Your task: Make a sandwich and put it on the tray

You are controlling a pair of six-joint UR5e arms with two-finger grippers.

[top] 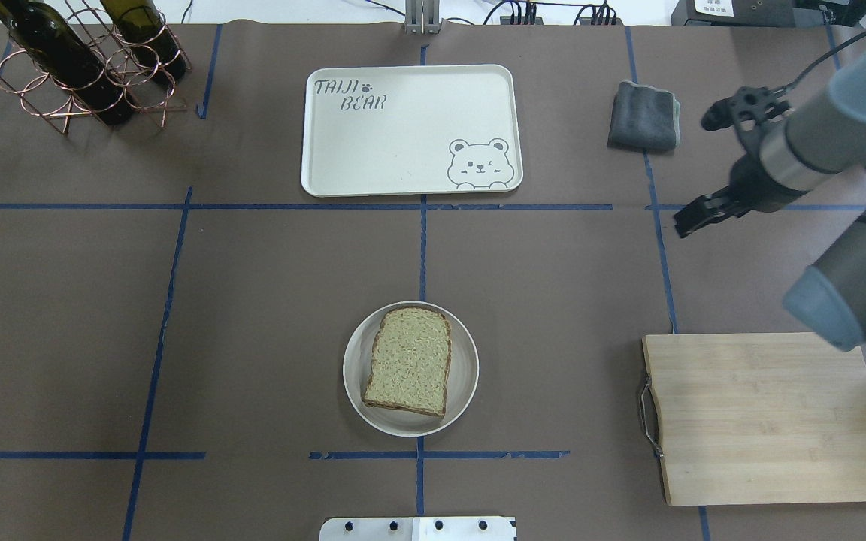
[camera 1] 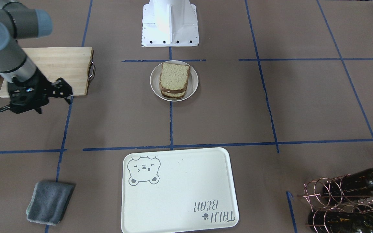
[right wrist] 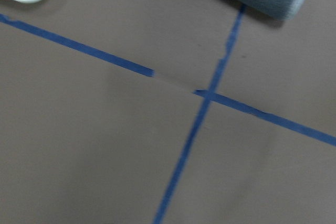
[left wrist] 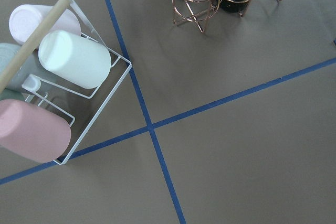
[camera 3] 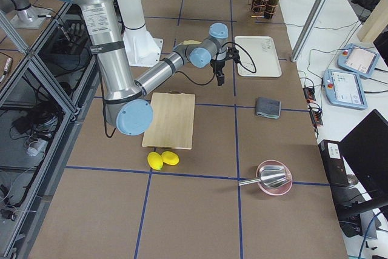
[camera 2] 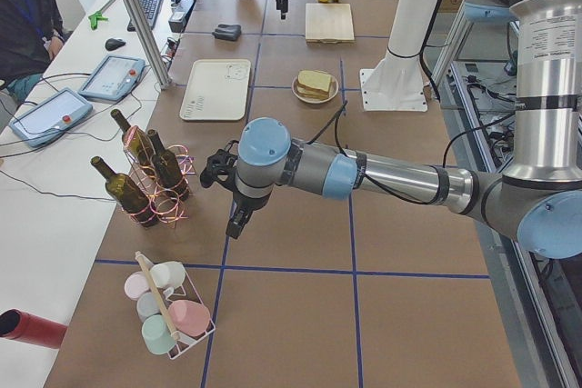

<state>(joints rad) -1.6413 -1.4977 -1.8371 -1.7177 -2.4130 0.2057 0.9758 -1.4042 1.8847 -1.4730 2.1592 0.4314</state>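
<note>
Square slices of speckled brown bread [camera 1: 174, 77] lie stacked on a round white dish [camera 1: 154, 85] at the table's middle; they also show from overhead [top: 408, 360]. No fried egg shows in any view. The cream bear tray [camera 1: 180, 191] lies empty at the far side from the robot [top: 403, 128]. My right gripper [top: 688, 222] hangs over bare table between the grey cloth and the cutting board; its fingers are open and empty. My left gripper [camera 2: 235, 224] hovers over bare table near the wine rack, and I cannot tell whether it is open or shut.
A wooden cutting board [top: 771, 417] with a metal handle lies on the robot's right. A folded grey cloth [top: 644, 116] lies beside the tray. A copper rack with wine bottles [top: 80, 64] and a wire rack of cups [left wrist: 52, 93] stand on the left. Two lemons [camera 3: 162, 159] lie by the board.
</note>
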